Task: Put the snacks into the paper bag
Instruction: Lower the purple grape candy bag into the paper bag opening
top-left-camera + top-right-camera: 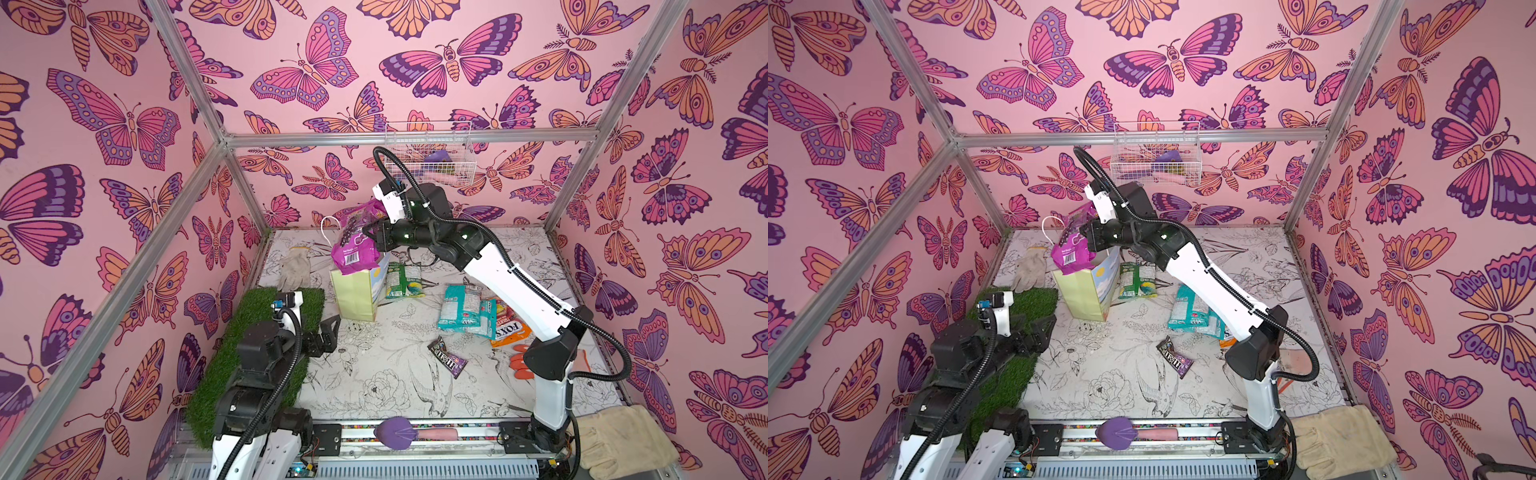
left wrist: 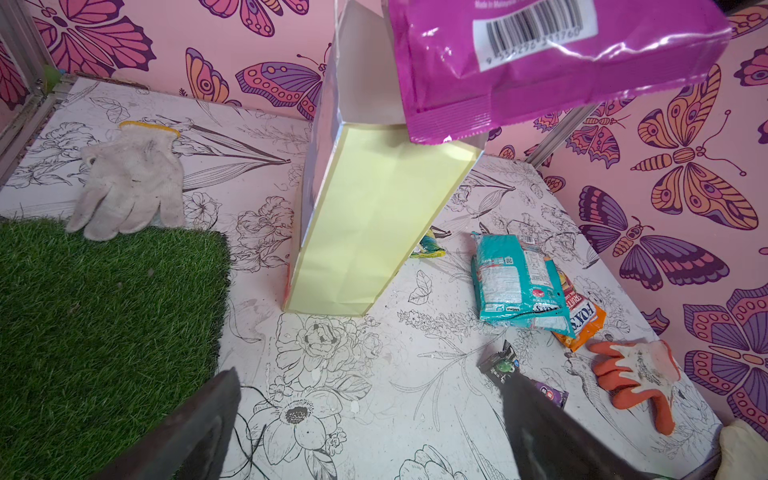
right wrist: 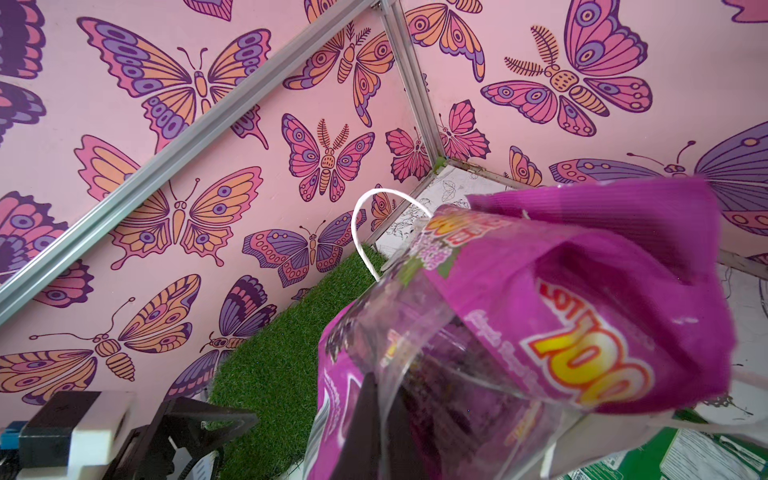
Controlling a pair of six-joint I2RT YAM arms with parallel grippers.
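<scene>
My right gripper (image 1: 372, 235) is shut on the large purple grape pouch (image 1: 354, 246), gripping its clear window (image 3: 415, 374). The pouch hangs over the open mouth of the upright paper bag (image 1: 356, 294), its barcode end (image 2: 536, 37) level with the bag's near rim. On the table lie a green packet (image 1: 404, 281), two teal packets (image 1: 463, 309) overlapping the orange Fox's bag (image 1: 510, 331), and a dark M&M's packet (image 1: 449, 357). My left gripper (image 1: 328, 332) is open and empty, low by the grass mat, in front of the bag (image 2: 374, 216).
A grey-white glove (image 1: 295, 268) lies left of the bag, beyond the grass mat (image 1: 249, 353). An orange-and-grey glove (image 2: 640, 374) lies near the right arm's base. A white wire basket (image 1: 430, 156) hangs on the back wall. A cream glove (image 1: 619, 440) lies at the front right.
</scene>
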